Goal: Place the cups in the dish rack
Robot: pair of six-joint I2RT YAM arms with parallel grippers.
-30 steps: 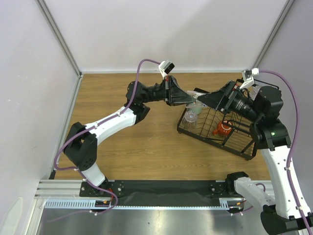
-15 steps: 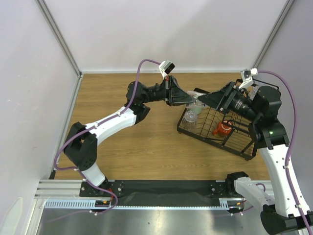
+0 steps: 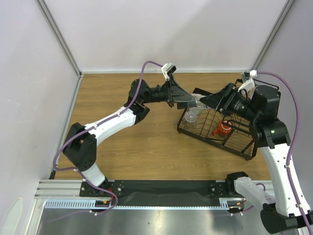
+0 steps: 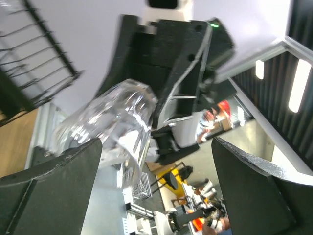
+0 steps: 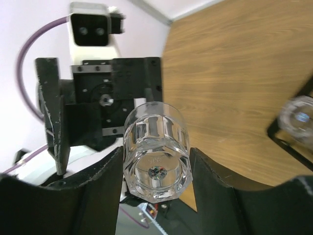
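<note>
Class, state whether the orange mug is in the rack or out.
In: the mug sits inside the rack's wire walls, seen from the top view.

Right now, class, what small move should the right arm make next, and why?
Probably carry the clear tumbler away and down toward the dish rack: the right gripper is shut on it, while the left gripper stands open, so the tumbler looks free to go.

The clear faceted plastic tumbler is colourless, its ridged facets glinting white. The black wire dish rack is black throughout. Inside the rack are an orange-red handled mug with a white interior and a second clear tumbler. Around the rack, the brown wooden tabletop shows fine streaked grain.
</note>
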